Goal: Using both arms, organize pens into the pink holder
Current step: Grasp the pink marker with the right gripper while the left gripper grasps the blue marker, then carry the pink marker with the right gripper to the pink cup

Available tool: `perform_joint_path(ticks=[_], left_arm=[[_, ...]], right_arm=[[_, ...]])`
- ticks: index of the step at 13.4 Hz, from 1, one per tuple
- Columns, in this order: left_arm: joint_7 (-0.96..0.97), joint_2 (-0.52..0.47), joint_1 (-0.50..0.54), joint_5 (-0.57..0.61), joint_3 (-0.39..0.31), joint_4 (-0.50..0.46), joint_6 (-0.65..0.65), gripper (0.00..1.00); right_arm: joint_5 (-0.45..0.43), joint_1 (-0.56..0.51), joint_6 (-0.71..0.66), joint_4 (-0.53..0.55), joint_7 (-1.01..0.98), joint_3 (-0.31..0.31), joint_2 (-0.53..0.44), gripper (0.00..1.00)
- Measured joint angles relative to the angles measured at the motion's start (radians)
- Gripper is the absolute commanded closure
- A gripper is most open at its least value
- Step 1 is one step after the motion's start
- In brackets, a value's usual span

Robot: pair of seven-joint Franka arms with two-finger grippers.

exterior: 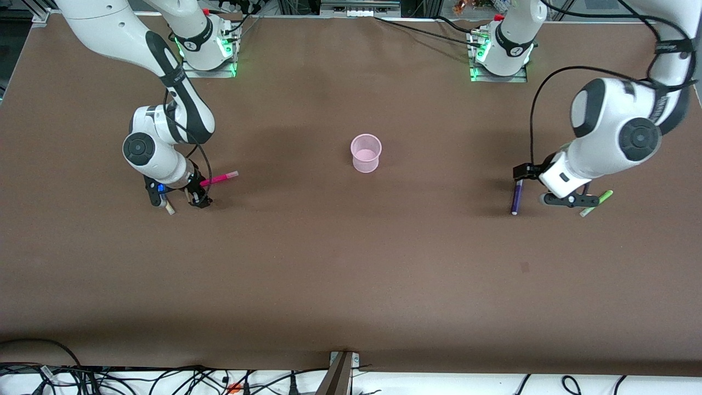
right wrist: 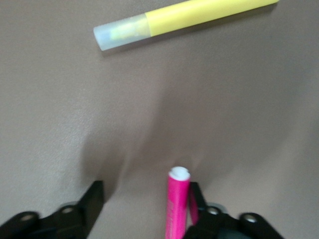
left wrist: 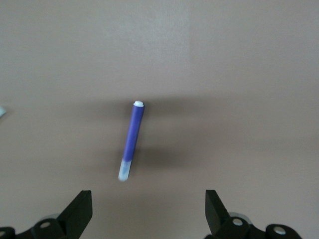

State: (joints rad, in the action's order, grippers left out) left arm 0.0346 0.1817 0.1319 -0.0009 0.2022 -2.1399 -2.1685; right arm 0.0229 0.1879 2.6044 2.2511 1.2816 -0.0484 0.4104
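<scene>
Presently the pink holder (exterior: 366, 153) stands empty at frame centre. Right gripper (exterior: 178, 198), lower left, jaws apart, straddles the magenta pen (exterior: 219, 179), yellow pen (right wrist: 184, 22) beside. Left gripper (left wrist: 148, 211), jaws apart, hovers above the purple pen (exterior: 516, 197); green pen (exterior: 596, 203) adjacent. Pens judged light, rigid, slippery: grasp mid-barrel.

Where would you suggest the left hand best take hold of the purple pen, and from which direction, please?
Grip the purple pen across the middle of its coloured barrel, coming straight down from above. It lies flat on the table with bare surface on both long sides, so the fingers can straddle it. The left hand is open over it, though the pen sits off-centre, so it likely needs a small sideways shift first.
</scene>
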Motion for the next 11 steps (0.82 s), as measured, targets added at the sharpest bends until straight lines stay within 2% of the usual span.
perform_joint_path(ticks=[2, 6, 7, 9, 11], left_arm=[[-0.005, 0.024, 0.000, 0.049, 0.003, -0.090, -0.128, 0.00], [-0.007, 0.139, 0.006, 0.174, 0.004, -0.110, -0.277, 0.00], [-0.007, 0.167, 0.015, 0.206, 0.004, -0.109, -0.316, 0.00], [-0.008, 0.211, 0.036, 0.259, 0.002, -0.104, -0.373, 0.00], [-0.009, 0.242, 0.046, 0.290, 0.002, -0.088, -0.401, 0.00]], right_arm=[[0.000, 0.000, 0.000, 0.009, -0.001, 0.004, -0.011, 1.00], [0.000, 0.000, -0.007, 0.008, -0.002, 0.010, -0.038, 1.00], [0.000, 0.000, -0.045, -0.004, -0.002, 0.019, -0.060, 1.00], [0.000, 0.001, -0.231, -0.092, 0.000, 0.048, -0.115, 1.00], [0.001, 0.004, -0.466, -0.265, 0.049, 0.091, -0.150, 1.00]])
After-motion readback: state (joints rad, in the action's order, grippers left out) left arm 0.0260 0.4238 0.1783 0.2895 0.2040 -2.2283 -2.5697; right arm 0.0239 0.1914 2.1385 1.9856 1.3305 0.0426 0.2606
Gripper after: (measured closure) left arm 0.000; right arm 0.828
